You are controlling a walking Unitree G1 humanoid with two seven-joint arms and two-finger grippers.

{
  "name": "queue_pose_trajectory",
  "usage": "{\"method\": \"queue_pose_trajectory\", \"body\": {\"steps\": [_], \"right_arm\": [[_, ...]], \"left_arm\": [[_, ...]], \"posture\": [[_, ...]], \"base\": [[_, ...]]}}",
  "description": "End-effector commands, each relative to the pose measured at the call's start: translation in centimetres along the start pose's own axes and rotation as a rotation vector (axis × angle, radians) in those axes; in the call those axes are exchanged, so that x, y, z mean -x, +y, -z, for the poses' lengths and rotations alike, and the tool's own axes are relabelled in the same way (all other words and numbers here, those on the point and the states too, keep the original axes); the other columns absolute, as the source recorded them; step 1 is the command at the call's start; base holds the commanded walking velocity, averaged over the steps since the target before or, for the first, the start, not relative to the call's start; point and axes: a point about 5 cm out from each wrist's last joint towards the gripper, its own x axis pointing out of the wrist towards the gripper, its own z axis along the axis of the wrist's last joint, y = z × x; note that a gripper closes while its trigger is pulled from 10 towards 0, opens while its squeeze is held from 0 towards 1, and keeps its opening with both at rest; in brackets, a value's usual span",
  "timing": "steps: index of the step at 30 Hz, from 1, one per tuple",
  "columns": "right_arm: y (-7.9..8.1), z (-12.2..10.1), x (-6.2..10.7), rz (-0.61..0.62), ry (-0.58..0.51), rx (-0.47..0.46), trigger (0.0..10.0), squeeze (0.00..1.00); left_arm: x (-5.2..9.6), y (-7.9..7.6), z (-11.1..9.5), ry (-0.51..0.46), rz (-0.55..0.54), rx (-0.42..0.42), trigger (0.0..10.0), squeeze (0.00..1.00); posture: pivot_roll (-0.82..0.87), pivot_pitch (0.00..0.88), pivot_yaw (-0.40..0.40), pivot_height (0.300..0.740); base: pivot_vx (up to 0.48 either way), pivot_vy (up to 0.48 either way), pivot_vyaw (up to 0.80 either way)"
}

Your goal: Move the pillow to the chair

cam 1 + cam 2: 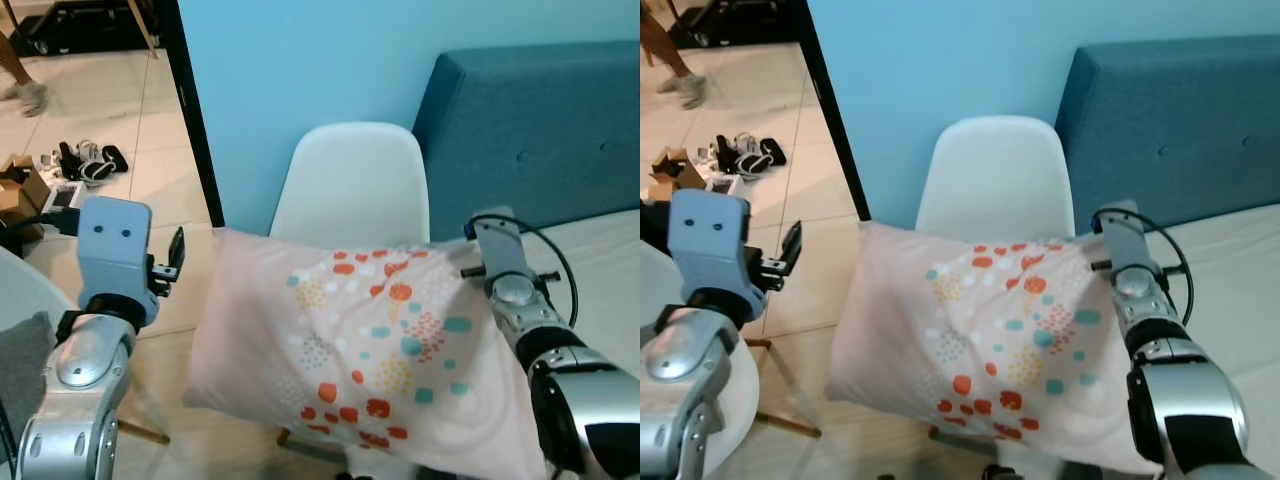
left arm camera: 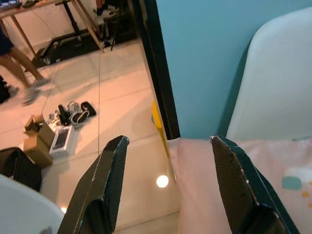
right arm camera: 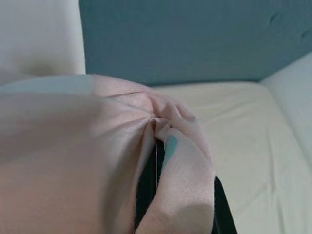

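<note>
Pillow hangs over the white chair, long axis running 10 to 4 o'clock. Right gripper is pinched onto its bunched corner at 3 o'clock, fabric wrapped over the black fingers. Left gripper stands wide apart, nothing held, with the pillow's 9 o'clock edge just inside one finger. Chair seat hidden beneath the pillow; placement clearance unreadable.

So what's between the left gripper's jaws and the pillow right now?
Nothing but air and floor. In the left wrist view, the left gripper is open just off the pillow corner, not touching it.
</note>
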Motion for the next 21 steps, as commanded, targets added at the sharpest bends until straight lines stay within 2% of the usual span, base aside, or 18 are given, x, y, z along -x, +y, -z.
{"method": "queue_pose_trajectory", "body": {"steps": [1,3,4,7,9,10,11,12,17,20,21], "right_arm": [[-1.1,-1.4,-0.2,0.048,-0.057,-0.011,10.0,0.00],[-1.1,-3.4,-0.4,0.056,-0.120,-0.002,10.0,0.00],[-1.1,-3.4,-0.4,0.056,-0.120,-0.002,10.0,0.00],[-2.2,-5.4,-0.5,0.096,-0.176,-0.015,10.0,0.00],[-2.5,-5.6,-0.5,0.108,-0.184,-0.016,10.0,0.00],[-2.8,-5.9,-0.5,0.124,-0.194,-0.014,10.0,0.48],[-2.8,-5.9,-0.5,0.124,-0.194,-0.014,10.0,0.48],[-3.4,-5.9,-0.5,0.169,-0.199,0.021,10.0,1.00],[-4.2,-5.1,-0.6,0.234,-0.168,0.051,10.0,1.00],[-5.6,-3.7,-0.5,0.332,-0.126,0.087,10.0,1.00],[-5.6,-3.7,-0.5,0.332,-0.126,0.087,10.0,1.00]], "left_arm": [[0.3,0.3,0.0,0.007,0.003,-0.015,10.0,0.00],[0.5,0.4,-0.2,0.016,0.003,-0.015,10.0,0.00],[0.5,0.4,-0.2,0.016,0.003,-0.015,10.0,0.00],[0.7,0.4,-0.5,0.019,0.003,-0.013,10.0,0.00],[0.7,0.4,-0.6,0.022,0.005,-0.012,10.0,0.00],[0.7,0.3,-0.6,0.023,0.008,-0.010,10.0,0.00],[0.7,0.3,-0.6,0.023,0.008,-0.010,10.0,0.00],[0.8,0.1,-0.6,0.026,0.012,-0.006,10.0,0.00],[0.7,-0.1,-0.7,0.026,0.015,0.001,10.0,0.00],[0.6,-0.2,-0.7,0.028,0.016,0.015,10.0,0.00],[0.6,-0.2,-0.7,0.028,0.016,0.015,10.0,0.00]], "posture": [[0.14,0.251,-0.021,0.740],[0.15,0.252,-0.021,0.740],[0.15,0.252,-0.021,0.740],[0.16,0.253,-0.021,0.740],[0.16,0.254,-0.021,0.740],[0.16,0.252,-0.022,0.740],[0.16,0.252,-0.022,0.740],[0.15,0.252,-0.022,0.740],[0.15,0.248,-0.024,0.740],[0.14,0.238,-0.023,0.740],[0.14,0.238,-0.023,0.740]], "base": [[0.000,0.000,0.00],[0.000,0.000,0.00],[0.000,0.000,0.00],[0.000,0.000,0.00],[0.000,0.000,0.00],[0.000,0.000,0.00],[0.000,0.000,0.00],[0.000,0.000,0.00],[0.000,0.000,0.00],[0.000,0.000,0.00],[0.000,0.000,0.00]]}}
